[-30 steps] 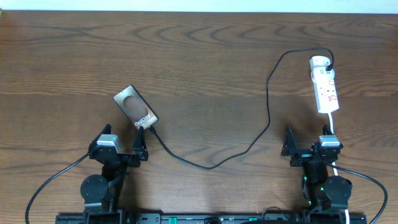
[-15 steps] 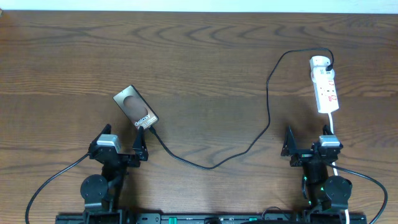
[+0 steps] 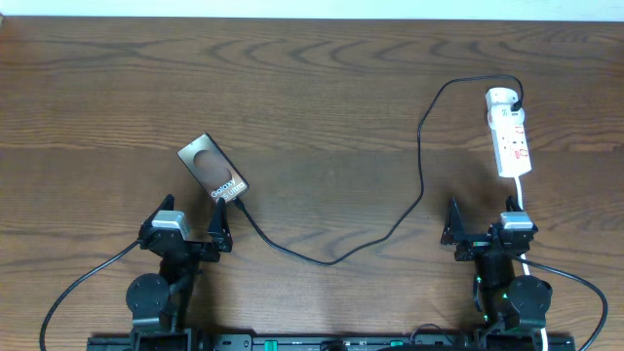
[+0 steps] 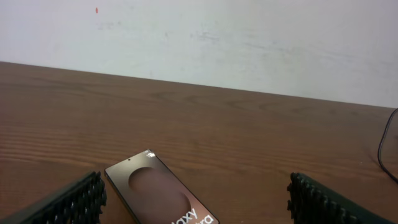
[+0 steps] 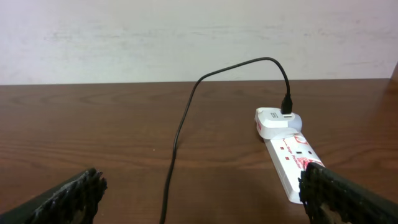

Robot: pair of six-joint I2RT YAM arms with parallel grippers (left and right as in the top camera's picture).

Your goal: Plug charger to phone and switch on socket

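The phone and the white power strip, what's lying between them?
Only the black charger cable, looping across bare tabletop from the power strip toward the phone; the overhead view shows it.

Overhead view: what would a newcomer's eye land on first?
The black charger snaking across the table, from the white socket at far right to the phone at left. Both grippers, left and right, sit open at the near edge, holding nothing.
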